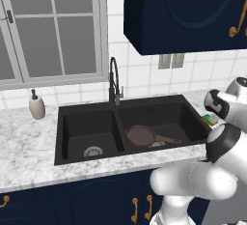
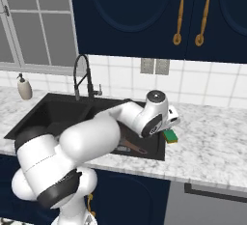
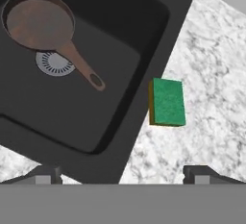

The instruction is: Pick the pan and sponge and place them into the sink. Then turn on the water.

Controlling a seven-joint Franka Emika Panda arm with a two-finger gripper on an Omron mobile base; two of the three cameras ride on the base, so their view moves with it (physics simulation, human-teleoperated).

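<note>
Pan in sink, sponge next – end effector [image 3: 122, 174] hovering w/ fingers spread wide, nothing between them.

Sponge [image 3: 166, 102] is lying flat on the marble worktop [image 3: 211, 74] just beside the sink [image 3: 115, 122] rim; prob. light & soft, squashing a bit under pinch, so I'm judging a grip across its short width, mid-body, is best. Pan [image 3: 39, 25] is sitting in the right basin, handle pointing toward the sponge side, partly over the drain [image 3: 54, 63]. Hand view is giving the sponge outline w/ yellowish edge; base views are showing the faucet [image 1: 114, 81], no stream running, and soap bottle [image 1: 36, 105], w/ sponge visible beside the sink rim.
</note>
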